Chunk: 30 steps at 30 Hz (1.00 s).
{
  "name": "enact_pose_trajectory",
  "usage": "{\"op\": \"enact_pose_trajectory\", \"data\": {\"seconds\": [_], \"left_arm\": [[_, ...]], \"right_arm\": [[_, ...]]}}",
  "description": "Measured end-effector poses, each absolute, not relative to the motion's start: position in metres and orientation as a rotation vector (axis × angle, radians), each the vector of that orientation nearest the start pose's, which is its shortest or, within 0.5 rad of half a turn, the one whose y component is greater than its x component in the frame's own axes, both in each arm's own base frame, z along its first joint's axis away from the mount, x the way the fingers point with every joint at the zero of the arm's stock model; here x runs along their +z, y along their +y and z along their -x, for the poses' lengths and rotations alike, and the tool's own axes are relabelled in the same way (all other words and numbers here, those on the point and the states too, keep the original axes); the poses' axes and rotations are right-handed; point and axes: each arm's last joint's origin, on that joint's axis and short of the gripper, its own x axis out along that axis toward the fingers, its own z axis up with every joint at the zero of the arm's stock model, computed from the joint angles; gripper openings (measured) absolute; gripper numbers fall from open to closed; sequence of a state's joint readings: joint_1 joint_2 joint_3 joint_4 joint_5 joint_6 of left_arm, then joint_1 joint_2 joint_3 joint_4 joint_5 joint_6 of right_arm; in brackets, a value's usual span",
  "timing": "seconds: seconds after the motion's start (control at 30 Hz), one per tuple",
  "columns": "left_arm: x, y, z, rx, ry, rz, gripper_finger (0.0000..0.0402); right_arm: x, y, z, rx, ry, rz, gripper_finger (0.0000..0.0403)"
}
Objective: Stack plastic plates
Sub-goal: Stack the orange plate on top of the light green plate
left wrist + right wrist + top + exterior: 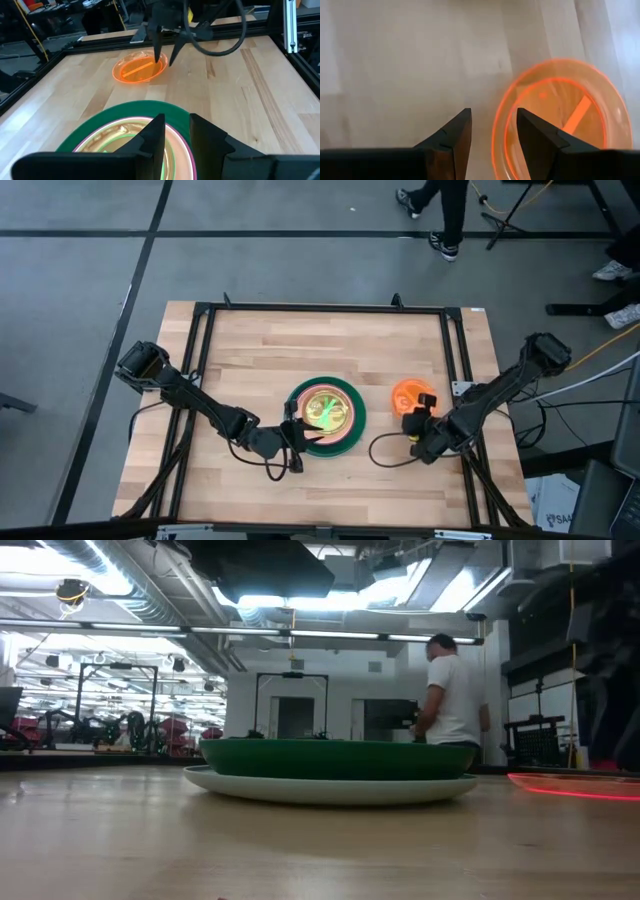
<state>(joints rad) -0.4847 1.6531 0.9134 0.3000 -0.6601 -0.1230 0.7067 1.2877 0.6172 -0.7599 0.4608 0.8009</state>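
Orange plate (407,395) lies alone at three o'clock of the stack (325,416); we see the right gripper (420,418), fingers apart, poised at its six o'clock rim, far nearer than the parted left gripper (293,435).

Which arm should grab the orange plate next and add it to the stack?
Right. The right gripper hangs open right over the orange plate, its fingers straddling the rim. The left gripper sits at the stack, farther away.
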Motion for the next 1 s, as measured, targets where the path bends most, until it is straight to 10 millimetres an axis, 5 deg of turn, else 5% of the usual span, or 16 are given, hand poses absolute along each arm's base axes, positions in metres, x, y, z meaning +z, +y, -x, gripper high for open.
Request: {"op": "enact_pose_trajectory", "data": {"seconds": [1.0], "left_arm": [[0.207, -0.145, -0.314, 0.195, 0.359, -0.118, 0.0082]], "right_arm": [[0.114, 0.093, -0.133, -0.319, 1.055, 0.147, 0.0143]]}}
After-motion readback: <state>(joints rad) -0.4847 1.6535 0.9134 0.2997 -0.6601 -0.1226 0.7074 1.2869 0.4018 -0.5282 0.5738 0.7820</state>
